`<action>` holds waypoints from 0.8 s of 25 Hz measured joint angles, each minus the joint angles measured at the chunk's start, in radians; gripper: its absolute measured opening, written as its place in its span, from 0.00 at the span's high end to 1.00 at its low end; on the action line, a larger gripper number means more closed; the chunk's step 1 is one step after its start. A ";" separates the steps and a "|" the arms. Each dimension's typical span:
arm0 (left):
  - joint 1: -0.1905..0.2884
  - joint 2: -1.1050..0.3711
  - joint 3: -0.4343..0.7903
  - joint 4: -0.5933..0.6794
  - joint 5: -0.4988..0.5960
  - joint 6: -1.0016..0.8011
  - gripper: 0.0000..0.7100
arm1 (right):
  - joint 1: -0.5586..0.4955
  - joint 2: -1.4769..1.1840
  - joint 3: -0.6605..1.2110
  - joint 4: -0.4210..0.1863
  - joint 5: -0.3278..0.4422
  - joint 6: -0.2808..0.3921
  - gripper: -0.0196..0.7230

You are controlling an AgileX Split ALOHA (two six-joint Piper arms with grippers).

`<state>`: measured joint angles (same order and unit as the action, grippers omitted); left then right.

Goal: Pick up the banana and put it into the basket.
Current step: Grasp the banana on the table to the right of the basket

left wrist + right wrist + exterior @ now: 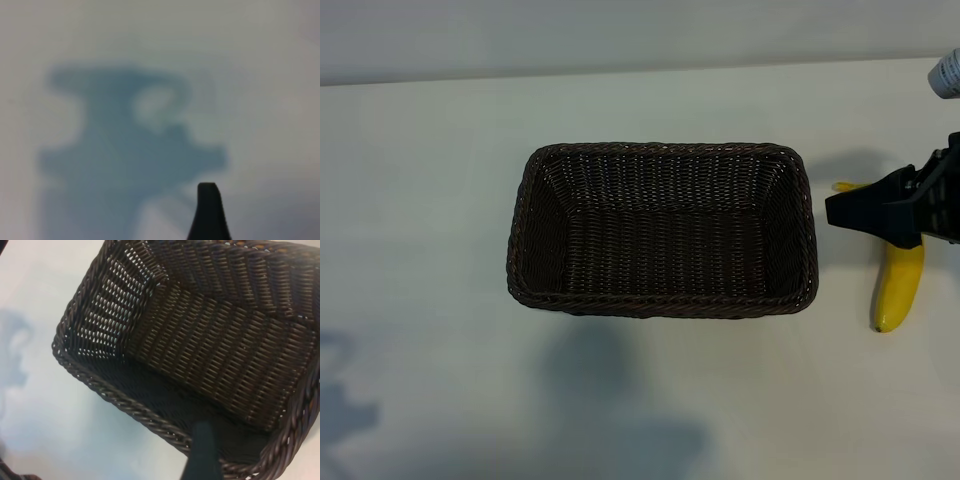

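Left gripper: out of the exterior view, fingers (208, 212) released over bare counter (420, 200). Basket (660, 230): centre, empty. Right gripper (855, 212): just right of basket, above banana (900, 285), fingers parted, gripping nothing. Banana lies on counter beside basket. Advice: descend straight, straddle banana's middle, clench gently before lifting over rim.

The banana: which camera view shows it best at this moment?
The exterior view. Only there does the banana appear, lying on the table right of the basket, partly covered by the right tool. The right wrist view shows only the basket and table; the left wrist view shows bare table and shadow.
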<state>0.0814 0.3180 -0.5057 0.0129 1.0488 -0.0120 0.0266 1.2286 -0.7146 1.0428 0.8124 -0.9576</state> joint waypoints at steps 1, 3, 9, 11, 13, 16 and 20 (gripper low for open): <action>0.000 -0.001 0.000 0.001 0.000 0.000 0.21 | 0.000 0.000 0.000 0.000 -0.001 0.000 0.20; 0.000 -0.005 0.000 0.000 0.000 0.000 0.21 | 0.000 0.000 0.000 0.000 -0.002 0.000 0.20; 0.000 -0.088 0.000 -0.001 0.000 0.000 0.21 | 0.000 0.000 0.000 0.000 -0.017 0.041 0.20; 0.000 -0.153 0.000 -0.001 0.001 0.000 0.21 | 0.000 0.000 0.000 0.000 -0.045 0.068 0.20; 0.000 -0.233 0.000 -0.001 0.003 0.000 0.21 | 0.000 0.000 0.000 -0.002 -0.073 0.090 0.20; 0.000 -0.319 0.000 -0.001 0.010 -0.001 0.21 | 0.000 0.002 -0.006 -0.029 -0.085 0.124 0.20; 0.000 -0.325 0.000 -0.001 0.012 -0.001 0.21 | 0.000 0.042 -0.058 -0.088 -0.078 0.179 0.20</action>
<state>0.0814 -0.0072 -0.5053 0.0120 1.0611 -0.0126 0.0266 1.2707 -0.7731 0.9549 0.7341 -0.7782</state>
